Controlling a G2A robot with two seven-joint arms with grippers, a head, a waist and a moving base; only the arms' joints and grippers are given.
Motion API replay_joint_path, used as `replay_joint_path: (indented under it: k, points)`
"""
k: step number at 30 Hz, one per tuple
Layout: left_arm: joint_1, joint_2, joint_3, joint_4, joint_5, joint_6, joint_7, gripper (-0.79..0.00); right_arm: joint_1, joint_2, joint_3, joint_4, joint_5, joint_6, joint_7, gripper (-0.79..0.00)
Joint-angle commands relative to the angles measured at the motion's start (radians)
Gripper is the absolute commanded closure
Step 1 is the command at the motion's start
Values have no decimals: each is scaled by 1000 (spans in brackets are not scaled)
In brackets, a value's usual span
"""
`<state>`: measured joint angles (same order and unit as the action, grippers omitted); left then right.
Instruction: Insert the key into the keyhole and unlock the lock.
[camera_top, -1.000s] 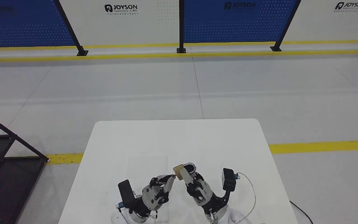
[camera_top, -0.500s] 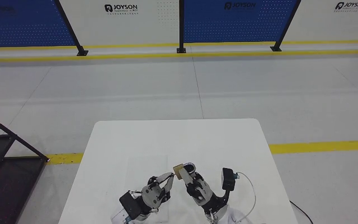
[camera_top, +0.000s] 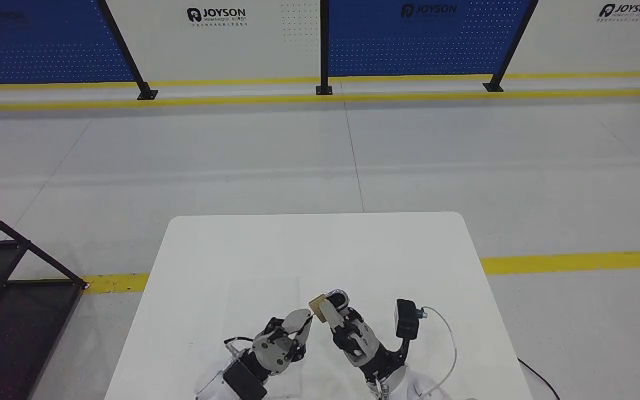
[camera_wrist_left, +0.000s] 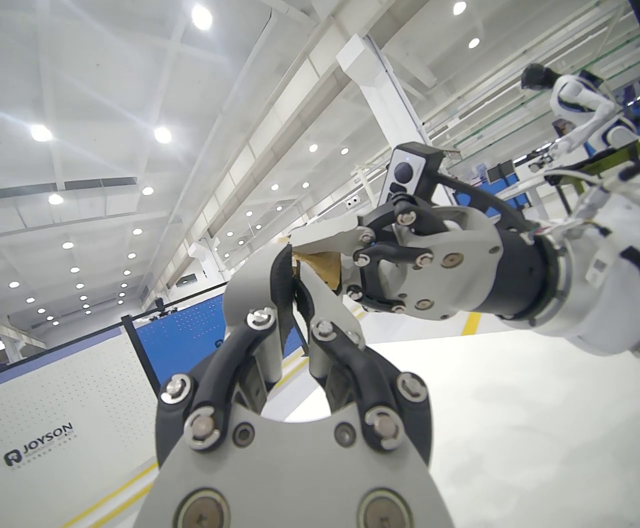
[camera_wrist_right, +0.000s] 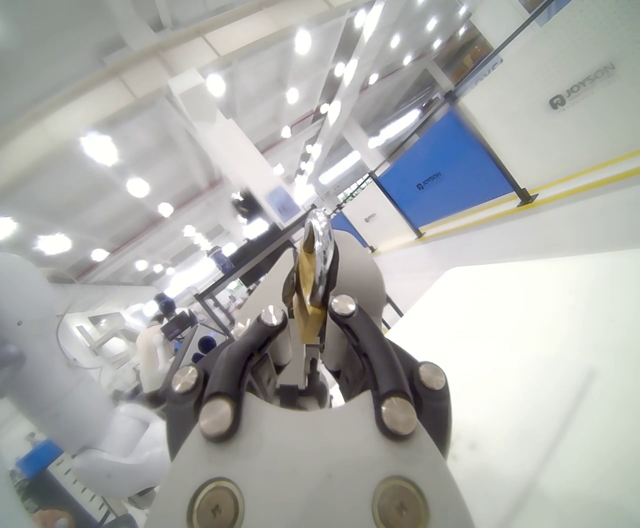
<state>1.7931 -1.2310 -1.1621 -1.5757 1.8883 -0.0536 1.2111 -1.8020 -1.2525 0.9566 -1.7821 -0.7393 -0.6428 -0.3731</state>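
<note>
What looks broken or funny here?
Nothing looks broken or spilled. The right claw grips the brass lock above the table, and the shut left claw sits right by it.

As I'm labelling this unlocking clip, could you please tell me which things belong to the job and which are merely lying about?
Job: brass padlock, clamped in the right gripper; left gripper, shut, tip by the padlock; white table.
Not involved: black frame beside the table; blue barrier panels behind.

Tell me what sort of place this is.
Probably a large industrial hall or robot test floor: a high ceiling with rows of lights, blue and white partition panels, and yellow floor lines.
</note>
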Motion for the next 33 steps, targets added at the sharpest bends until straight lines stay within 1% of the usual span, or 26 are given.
replay_joint_path:
  k: [1, 9, 21, 25, 28, 29, 30, 31, 33]
  points:
    - [1, 2, -2, -1, 21, 28, -1, 0, 1, 0, 0, 0, 3, -1, 2, 0]
    - [-3, 10, -7, -1, 61, 91, 0, 0, 1, 1, -2, 0, 7, -1, 10, 0]
    - [-4, 22, -15, -10, 113, 152, 3, 0, 0, 3, -2, -2, 12, -4, 19, 0]
    - [1, 27, -17, -21, 127, 154, -2, 0, -2, 4, -2, -4, 10, -1, 21, 0]
    - [3, 30, -18, -31, 96, 143, 16, 0, -2, 5, -2, -4, 10, 0, 21, 0]
    - [2, 30, -18, -31, 89, 140, 19, -18, -2, 5, -2, -4, 10, 0, 21, 0]
    - [2, 30, -19, -32, 73, 137, 24, -360, -2, 5, -2, -4, 9, 2, 20, 0]
    - [2, 31, -17, -33, 57, 131, 31, -785, -2, 5, -3, -4, 7, 2, 21, 0]
    - [3, 31, -14, -32, 40, 121, 38, -785, -2, 5, -3, -4, 7, 2, 20, 0]
